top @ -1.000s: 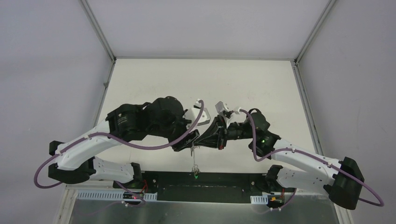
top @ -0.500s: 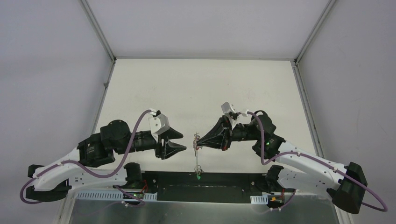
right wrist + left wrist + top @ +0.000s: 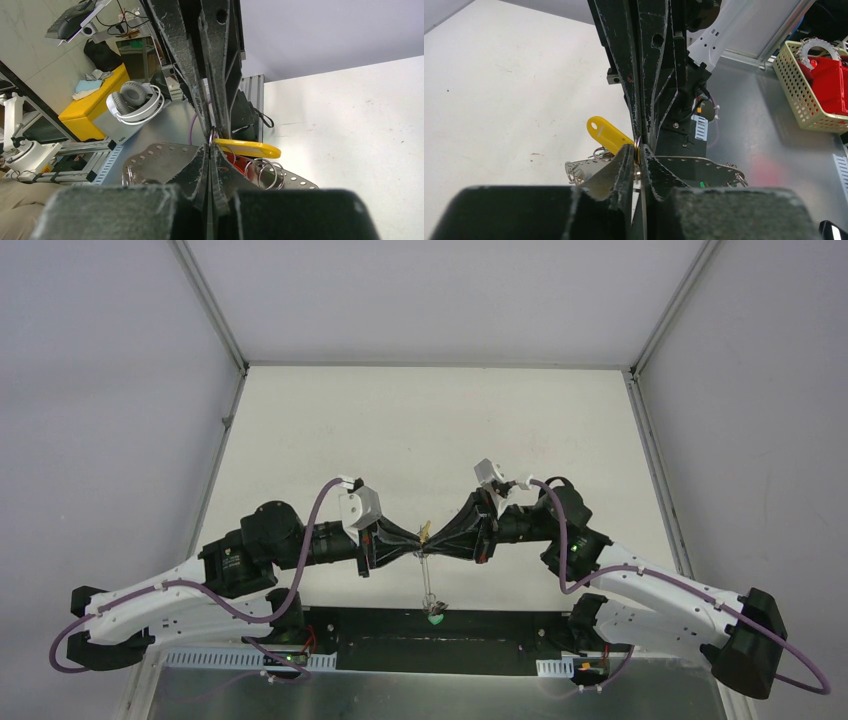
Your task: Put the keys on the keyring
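My left gripper point(image 3: 417, 538) and right gripper point(image 3: 431, 538) meet tip to tip above the table's near part. The right gripper point(image 3: 210, 147) is shut on the top of the keyring point(image 3: 155, 155), a thin perforated grey band that hangs below point(image 3: 428, 585). The left gripper point(image 3: 638, 150) is pinched on a small silver ring at the same spot, beside a key's yellow tag point(image 3: 606, 134). The yellow tag point(image 3: 247, 148) sticks out sideways, with a red tag point(image 3: 235, 162) and small split rings point(image 3: 265, 172) under it. A green tag point(image 3: 436, 617) dangles at the keyring's bottom.
A black strip point(image 3: 420, 640) runs along the table's near edge between the arm bases. Off the table are a perforated basket holding red parts point(image 3: 809, 95), headphones point(image 3: 132, 100) and a yellow box point(image 3: 92, 102). Metal frame posts point(image 3: 210, 305) stand at the far corners.
The left gripper swung in from the left and narrowed onto the small ring at the right gripper's tip. The hanging keyring drifted slightly right. The right arm barely moved.
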